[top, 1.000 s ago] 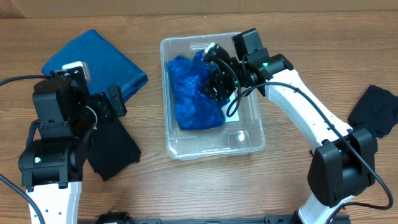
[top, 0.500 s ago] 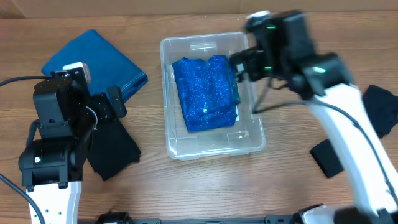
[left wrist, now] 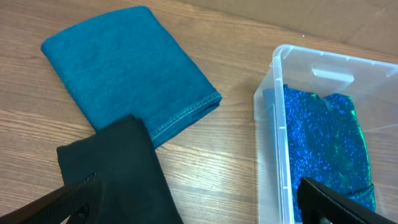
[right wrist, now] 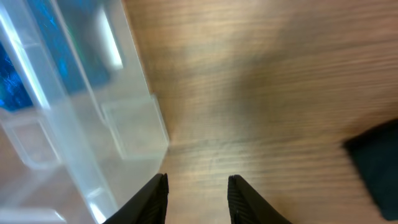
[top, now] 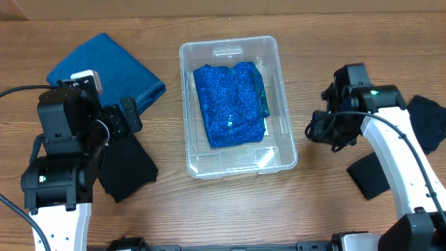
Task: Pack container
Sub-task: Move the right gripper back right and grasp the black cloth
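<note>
The container (top: 233, 162) in the middle of the counter (top: 209, 216) holds one sparkly blue cloth (top: 230, 104), but the teal towel (top: 115, 66) and black cloths (top: 129, 167) lie outside, and the left end effector (left wrist: 196, 202) and right end effector (right wrist: 196, 193) are apart, empty.

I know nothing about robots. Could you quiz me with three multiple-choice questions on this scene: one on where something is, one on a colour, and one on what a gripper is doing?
1. Where is the sparkly blue cloth?
A. Beside the container
B. Inside the container
C. In the right gripper

2. What colour is the folded cloth left of the container?
A. Red
B. Teal
C. White

3. How is the right gripper?
A. Open, holding nothing
B. Shut on the blue cloth
C. Shut on the container's rim

Answers:
1 B: the overhead view shows it lying flat within the walls.
2 B: the overhead and left wrist views both show teal.
3 A: its wrist view shows the jaws apart over bare wood, with nothing between them.
</note>
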You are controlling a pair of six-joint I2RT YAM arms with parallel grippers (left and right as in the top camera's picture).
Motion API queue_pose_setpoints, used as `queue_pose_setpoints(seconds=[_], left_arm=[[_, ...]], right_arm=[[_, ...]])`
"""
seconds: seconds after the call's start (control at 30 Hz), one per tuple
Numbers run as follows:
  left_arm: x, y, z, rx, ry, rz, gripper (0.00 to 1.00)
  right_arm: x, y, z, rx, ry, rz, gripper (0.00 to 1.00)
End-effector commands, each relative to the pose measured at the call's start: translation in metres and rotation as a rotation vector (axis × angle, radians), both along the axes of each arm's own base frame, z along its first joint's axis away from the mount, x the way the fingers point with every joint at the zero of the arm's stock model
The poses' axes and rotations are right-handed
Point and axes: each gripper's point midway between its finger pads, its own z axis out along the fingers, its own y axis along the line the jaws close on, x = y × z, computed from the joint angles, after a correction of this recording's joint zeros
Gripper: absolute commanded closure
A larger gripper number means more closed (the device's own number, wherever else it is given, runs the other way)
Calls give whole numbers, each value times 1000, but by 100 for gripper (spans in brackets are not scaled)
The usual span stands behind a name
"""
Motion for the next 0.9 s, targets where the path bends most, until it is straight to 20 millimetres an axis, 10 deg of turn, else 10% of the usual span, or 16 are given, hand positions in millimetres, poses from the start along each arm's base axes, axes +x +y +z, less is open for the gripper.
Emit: queue_pose_setpoints(seconds=[0.0, 0.3, 0.43, 0.6, 0.73, 0.87], left_arm=[[3, -3, 9, 12, -23, -25, 0], [3, -3, 9, 12, -23, -25, 0], [3, -3, 9, 12, -23, -25, 0], [3, -3, 9, 12, -23, -25, 0], [3, -3, 9, 12, -23, -25, 0], [3, -3, 9, 12, -23, -25, 0]], right_arm=[[-13, 35, 0, 189, 9, 142, 64], [-11, 51, 0, 179, -27, 229, 47], [24, -37, -2, -151, -83, -259, 25], [44, -144, 56, -145, -285, -694, 0], [6, -220, 48, -136, -237, -963, 0], [-52, -239, -3, -88, -58, -1139, 0]])
